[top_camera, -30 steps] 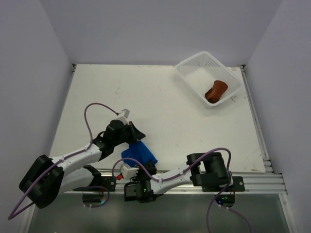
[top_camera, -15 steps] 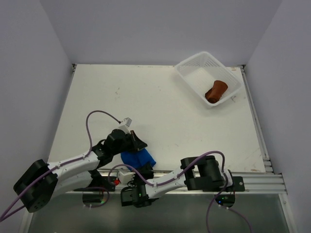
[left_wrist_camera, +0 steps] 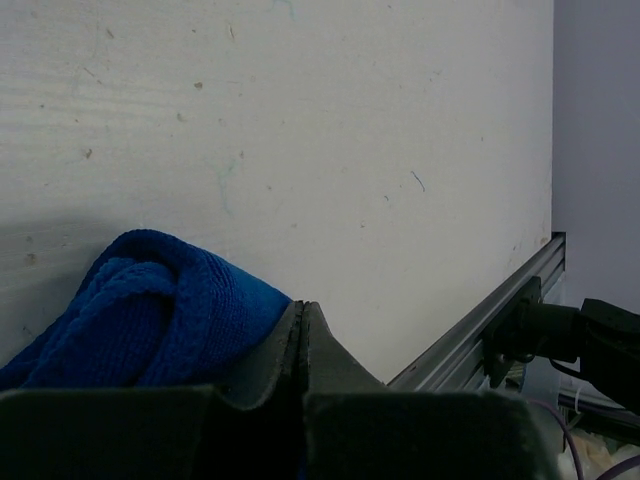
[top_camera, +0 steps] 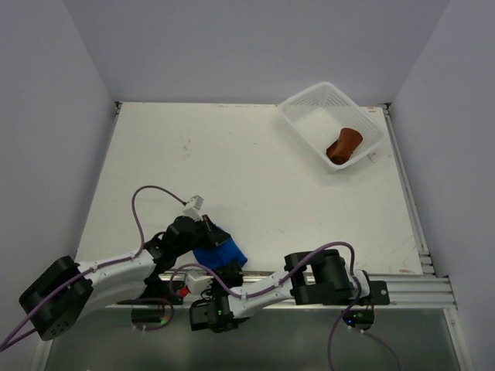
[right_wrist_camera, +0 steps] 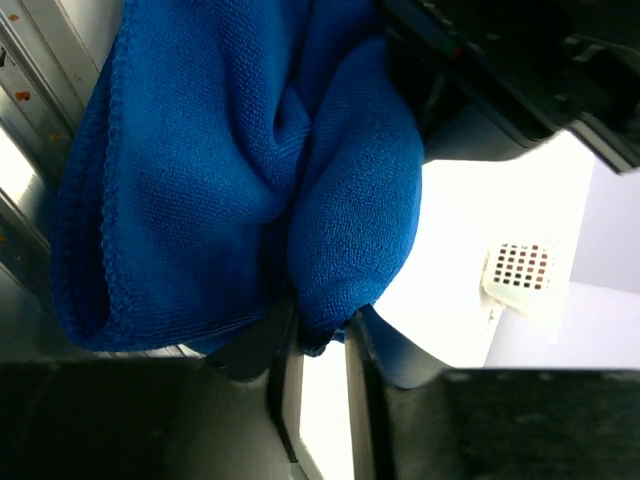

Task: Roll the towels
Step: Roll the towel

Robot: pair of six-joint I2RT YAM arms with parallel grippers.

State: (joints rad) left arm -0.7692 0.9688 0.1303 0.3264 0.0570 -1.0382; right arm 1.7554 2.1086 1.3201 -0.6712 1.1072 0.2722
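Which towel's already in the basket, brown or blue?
The rust-brown towel: it sits rolled inside the white mesh basket at the far right corner. The blue towel is bunched up at the near edge of the table, outside it.

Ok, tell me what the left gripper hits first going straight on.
Probably the bare table ahead of the left gripper; the blue towel sits to one side, off that line, though depth is unclear.

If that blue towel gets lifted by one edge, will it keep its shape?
Probably not: the blue towel sits in soft bunched folds, so it would likely droop and come undone. Its fuzzy weave should grip rather than slip. Pushed, it probably crumples instead of sliding.
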